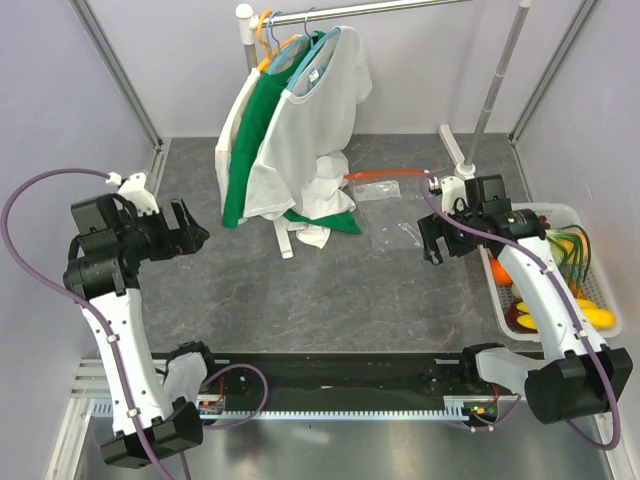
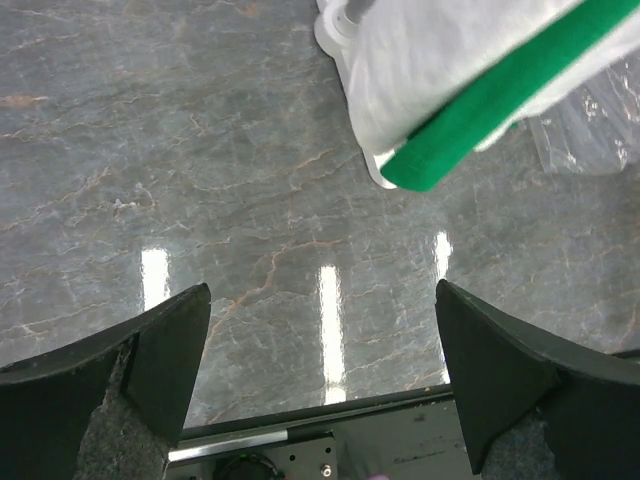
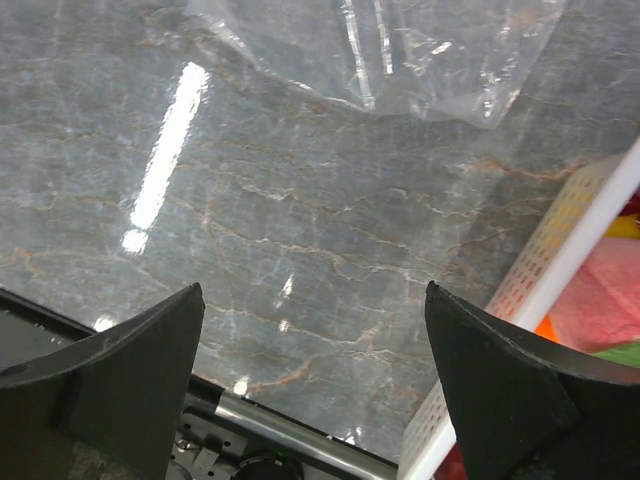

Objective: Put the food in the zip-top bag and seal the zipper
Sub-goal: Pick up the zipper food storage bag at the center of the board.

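Observation:
The clear zip-top bag lies flat on the grey table at the back middle-right, its red-orange zipper along the far edge. Its lower part shows in the right wrist view and a corner in the left wrist view. The food lies in a white slatted basket at the right: green onions, yellow bananas, red pieces. My right gripper is open and empty above the table between bag and basket. My left gripper is open and empty at the left.
A clothes rack with white and green shirts stands at the back middle, its hems reaching the table; they show in the left wrist view. The basket's edge shows in the right wrist view. Walls enclose the table.

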### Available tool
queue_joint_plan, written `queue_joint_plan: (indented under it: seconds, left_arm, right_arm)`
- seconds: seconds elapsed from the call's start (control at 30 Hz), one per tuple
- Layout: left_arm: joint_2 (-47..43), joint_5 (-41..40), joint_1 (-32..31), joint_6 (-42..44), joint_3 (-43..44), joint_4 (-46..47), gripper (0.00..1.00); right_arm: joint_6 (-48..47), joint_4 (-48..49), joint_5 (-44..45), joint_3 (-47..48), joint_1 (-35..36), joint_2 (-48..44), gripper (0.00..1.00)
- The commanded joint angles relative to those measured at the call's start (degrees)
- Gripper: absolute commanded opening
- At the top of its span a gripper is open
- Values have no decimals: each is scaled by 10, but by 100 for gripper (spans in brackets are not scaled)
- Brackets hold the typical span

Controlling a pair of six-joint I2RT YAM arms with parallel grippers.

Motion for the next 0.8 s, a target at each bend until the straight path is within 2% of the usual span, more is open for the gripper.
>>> queue_joint_plan:
  seconds: [0.0,0.1,0.27,0.4,0.5,0.63,0.77]
  left_arm:
    - [35,-75,3,-64,48,-26,100]
    - [64,-94,4,-78,56,-43,100]
    - [33,-159,4,-140,37,-4,100]
    - [-13,-141,4,-154,2,54,100]
    - [-23,-92,4,-167,-20,72,100]
    - [0,-53,4,-179,-25,73,100]
    - [5,-65,3,-176,-17,76,100]
  right_arm:
    - [15,24,65,40,5,29,98]
    - [32,34,82,66,5,65,98]
    - [92,88,100,75,7,101,98]
    - [115,127,104,80,10,134,98]
    - [120,145,92,93,21,181,98]
    - [126,194,149,120,61,245,98]
    - [123,211,191,162,112,328,98]
